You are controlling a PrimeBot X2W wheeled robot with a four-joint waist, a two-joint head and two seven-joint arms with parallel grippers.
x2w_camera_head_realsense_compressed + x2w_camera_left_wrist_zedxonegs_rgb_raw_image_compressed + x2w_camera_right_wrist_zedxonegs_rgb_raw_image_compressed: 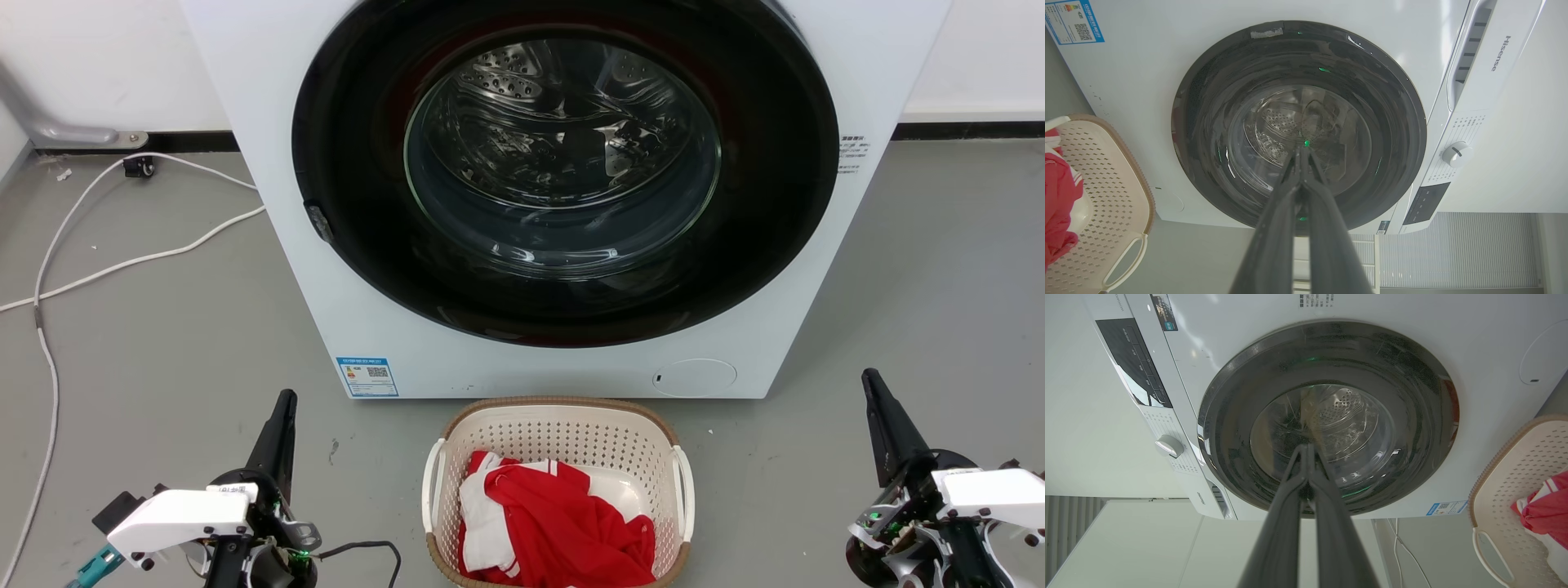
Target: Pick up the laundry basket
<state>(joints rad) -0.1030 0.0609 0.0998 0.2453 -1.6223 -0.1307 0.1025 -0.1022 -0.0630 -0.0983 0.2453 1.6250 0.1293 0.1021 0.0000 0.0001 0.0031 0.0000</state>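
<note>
The laundry basket (563,429) is cream, perforated, with a brown rim and white side handles. It stands on the grey floor right in front of the washer, holding a red and white garment (551,523). It also shows at the left edge of the left wrist view as the basket (1106,196) and at the right edge of the right wrist view as the basket (1515,486). My left gripper (286,400) is shut, low at the left, well apart from the basket. My right gripper (870,377) is shut, low at the right, also apart. Fingertips meet in both wrist views, left gripper (1301,150) and right gripper (1306,447).
A white front-loading washer (424,343) with a closed dark round door (563,163) stands straight behind the basket. White cables (122,261) run across the floor at the left. Open floor lies on both sides of the basket.
</note>
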